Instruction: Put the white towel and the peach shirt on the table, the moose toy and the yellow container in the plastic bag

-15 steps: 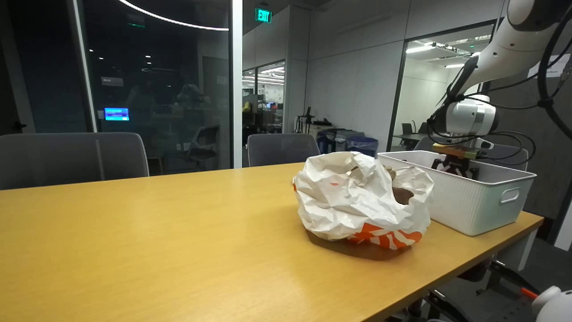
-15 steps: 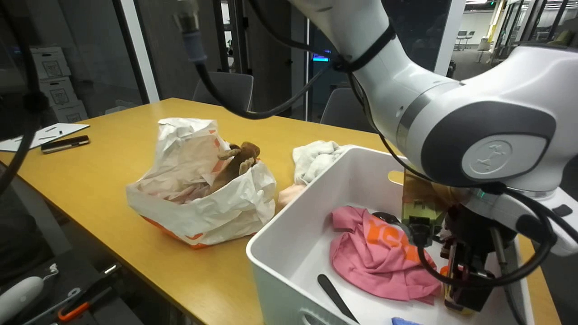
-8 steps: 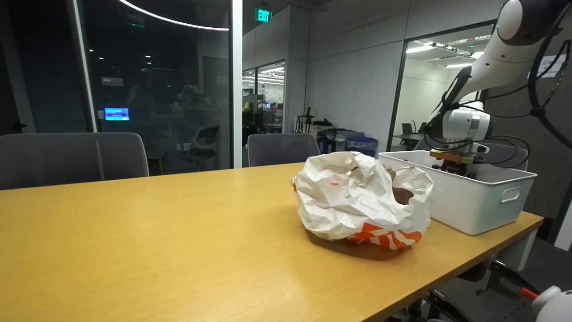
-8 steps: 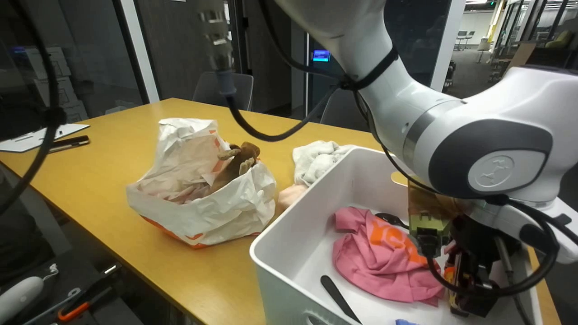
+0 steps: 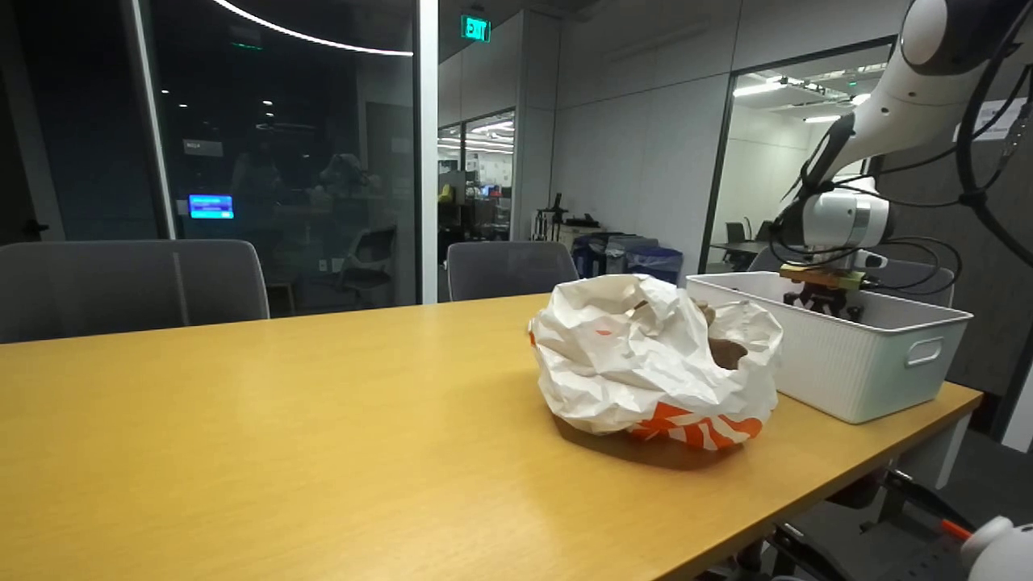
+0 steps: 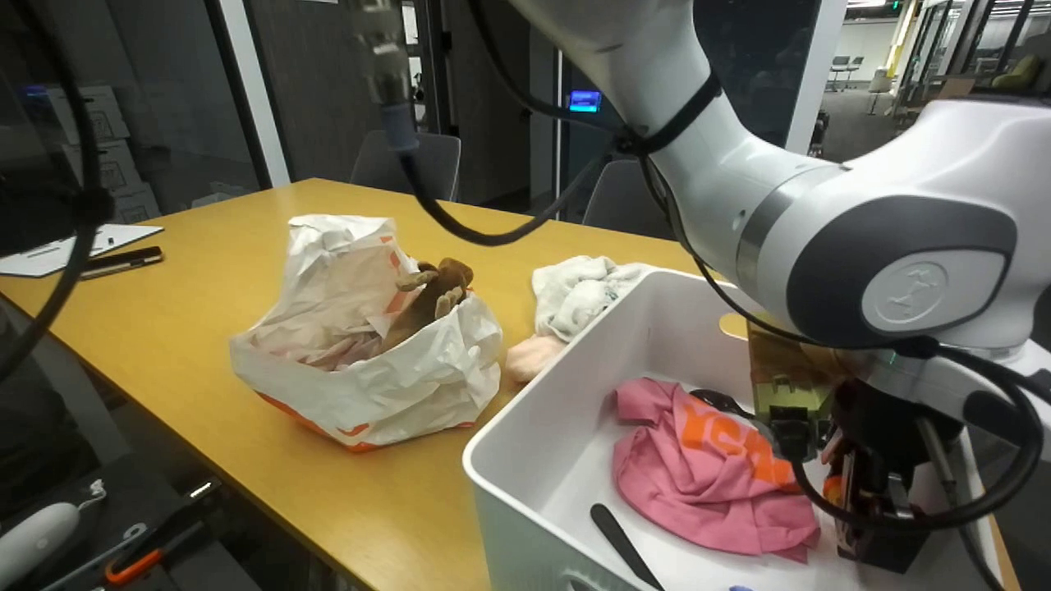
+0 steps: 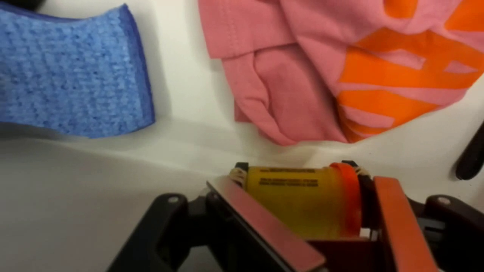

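Bin wall point(image 6: 566, 427) between gripper point(image 7: 298, 175) and bag point(image 6: 369, 398), pink cloth point(image 7: 287, 87) nearby

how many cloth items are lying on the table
2: the white towel, beside the bin, and the peach shirt, between bin and bag. The bin may hide more.

Yellow table point(image 5: 242, 444): plastic bag point(image 6: 386, 402), bin point(image 5: 831, 363), white towel point(image 6: 571, 295), peach shirt point(image 6: 531, 358), white sheet point(image 6: 115, 235), black object point(image 6: 125, 261).
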Controlling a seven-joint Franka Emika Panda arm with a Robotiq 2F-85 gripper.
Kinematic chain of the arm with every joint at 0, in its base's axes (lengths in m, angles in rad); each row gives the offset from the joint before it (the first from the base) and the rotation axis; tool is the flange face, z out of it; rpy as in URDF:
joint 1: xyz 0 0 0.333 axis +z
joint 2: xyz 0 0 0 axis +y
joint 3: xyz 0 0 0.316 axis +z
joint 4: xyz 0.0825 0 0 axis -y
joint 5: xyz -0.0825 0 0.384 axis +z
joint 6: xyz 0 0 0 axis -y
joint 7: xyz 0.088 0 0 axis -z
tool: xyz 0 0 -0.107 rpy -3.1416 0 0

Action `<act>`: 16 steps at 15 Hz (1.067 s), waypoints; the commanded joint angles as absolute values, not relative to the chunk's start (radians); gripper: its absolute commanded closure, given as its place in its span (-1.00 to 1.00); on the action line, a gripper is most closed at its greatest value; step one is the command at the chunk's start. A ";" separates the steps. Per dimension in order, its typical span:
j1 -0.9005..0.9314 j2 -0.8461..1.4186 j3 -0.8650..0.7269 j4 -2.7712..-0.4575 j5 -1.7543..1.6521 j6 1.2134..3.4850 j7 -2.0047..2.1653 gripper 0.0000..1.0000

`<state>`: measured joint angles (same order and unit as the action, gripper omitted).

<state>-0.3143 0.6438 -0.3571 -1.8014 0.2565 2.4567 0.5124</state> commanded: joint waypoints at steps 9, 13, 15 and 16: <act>-0.245 0.056 -0.346 -2.182 0.060 2.480 0.298 0.24; -0.205 -0.110 -0.268 -2.293 -0.063 2.447 0.274 0.24; -0.185 -0.144 -0.218 -2.318 -0.064 2.421 0.234 0.24; -0.174 -0.152 -0.198 -2.326 -0.056 2.414 0.205 0.24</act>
